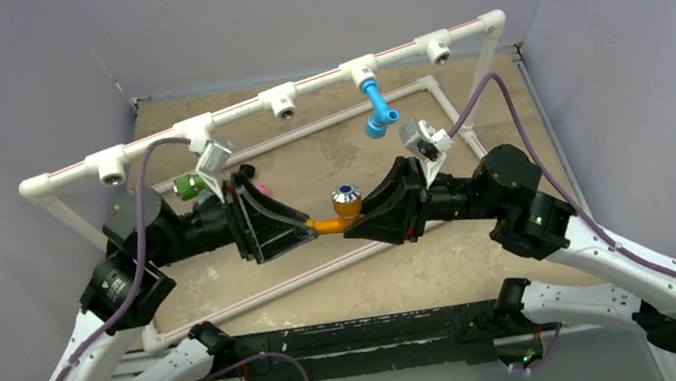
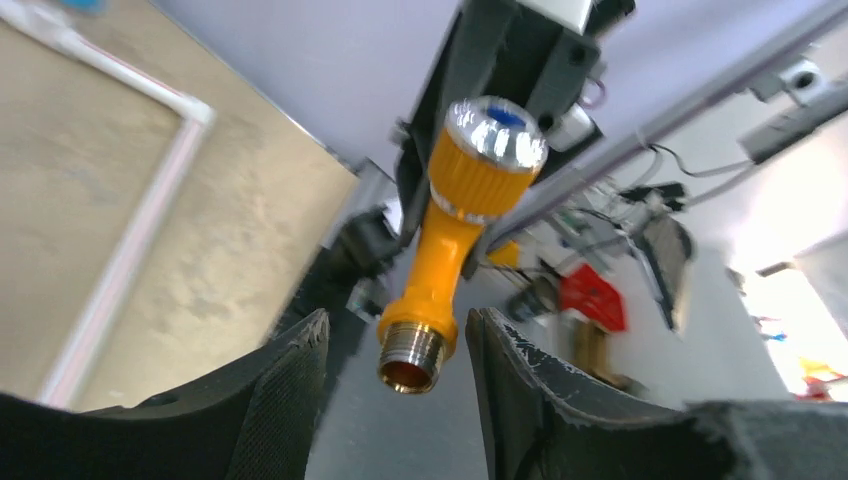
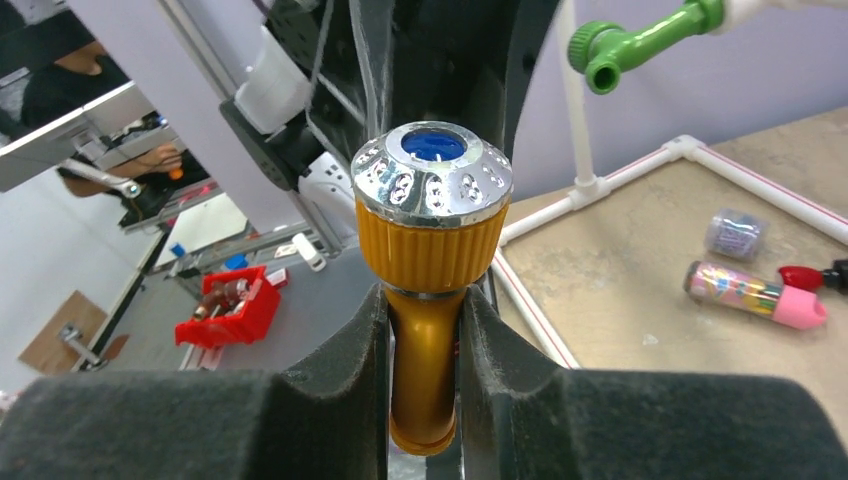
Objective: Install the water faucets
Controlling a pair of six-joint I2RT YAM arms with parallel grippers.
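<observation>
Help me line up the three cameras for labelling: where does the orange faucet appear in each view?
Top external: orange faucet at centre, where the arms meet.
Left wrist: orange faucet at centre, threaded end between the fingers of the open left gripper.
Right wrist: orange faucet at centre, chrome cap up, clamped by the right gripper.
Shared landmark: white pipe frame.

Orange faucet (image 3: 428,255) — dimpled chrome cap (image 3: 432,178), blue centre, green faucet (image 3: 640,42), blue faucet (image 1: 376,107), white pipes (image 1: 318,80) — red-striped.
</observation>
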